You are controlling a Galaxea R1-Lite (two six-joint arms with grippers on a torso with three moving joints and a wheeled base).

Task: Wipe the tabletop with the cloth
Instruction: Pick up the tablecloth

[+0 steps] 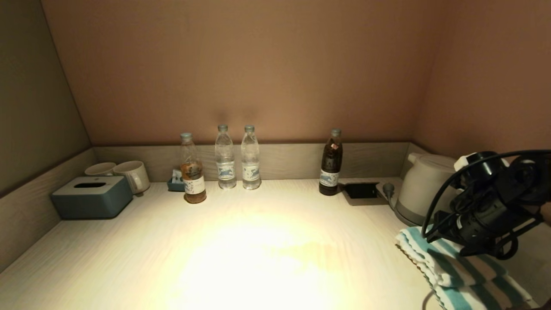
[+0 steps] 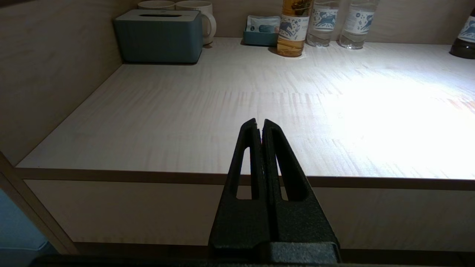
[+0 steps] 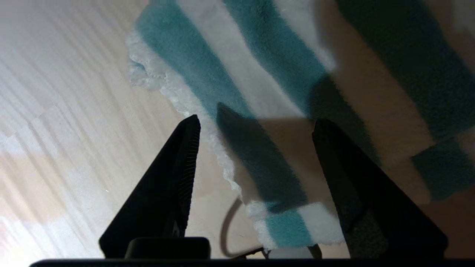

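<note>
Pale wood-grain tabletop (image 1: 258, 241) is catching a bright pool of light at its middle, and objects are lining its far edge from nine o'clock round to three. At about ten o'clock a blue-grey tissue box (image 1: 92, 196) is sitting against the side wall, with two white mugs (image 1: 125, 172) standing just behind it. Moving on, a small blue packet holder (image 1: 175, 184) is resting by the back rail, just beside a bottle of amber drink (image 1: 192, 168). Two clear water bottles (image 1: 237, 157) are standing side by side near twelve o'clock. A dark-filled bottle (image 1: 330, 162) is standing toward one o'clock, beside a recessed black socket panel (image 1: 361, 190) and a grey plug (image 1: 388, 188). A white electric kettle (image 1: 424, 187) is sitting at two o'clock.

The left gripper (image 2: 260, 124) is hanging off the near edge of the tabletop, its two black fingers pressed together with nothing between them.

The teal-and-white striped cloth (image 1: 460, 267) is lying flat at about four o'clock, close to the near right corner. The right gripper (image 3: 254, 124) is hovering directly over it, fingers spread wide apart: one fingertip is over bare wood just beside the cloth's frilled edge, the other over the stripes.
</note>
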